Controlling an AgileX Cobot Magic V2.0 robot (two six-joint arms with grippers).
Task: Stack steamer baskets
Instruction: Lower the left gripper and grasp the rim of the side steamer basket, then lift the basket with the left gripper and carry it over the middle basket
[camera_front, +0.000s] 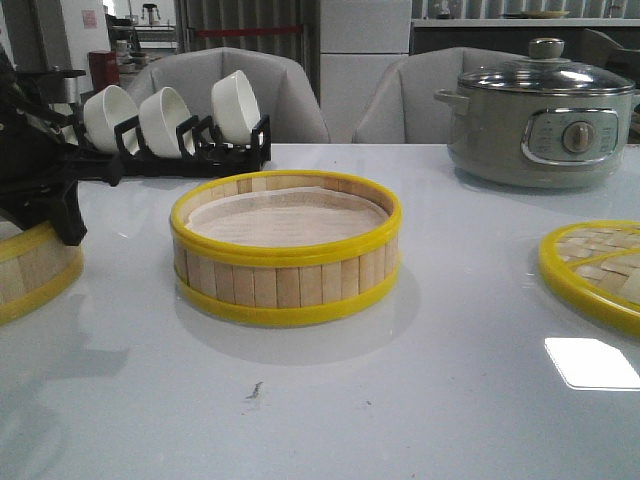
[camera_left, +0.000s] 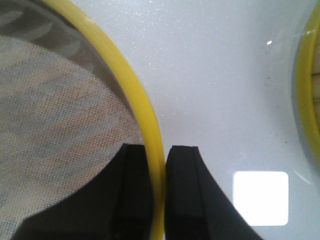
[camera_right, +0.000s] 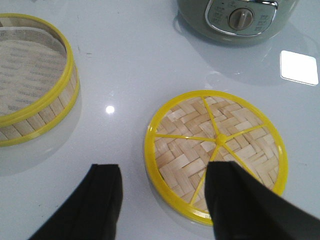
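Both steamer baskets hold white mesh liners. Your left fingers (camera_left: 157, 195) pinch the left basket's (camera_left: 142, 112) yellow rim, one inside, one outside. Right fingers (camera_right: 165, 200) are spread above the woven lid (camera_right: 216, 150); centre basket (camera_front: 286, 248) well apart.

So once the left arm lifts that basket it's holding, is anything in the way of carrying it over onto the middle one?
Nothing visible is. The left gripper is pinched on the rim of the left basket, and only bare table lies between it and the middle basket. The middle basket's top is open, with just a cloth liner inside.
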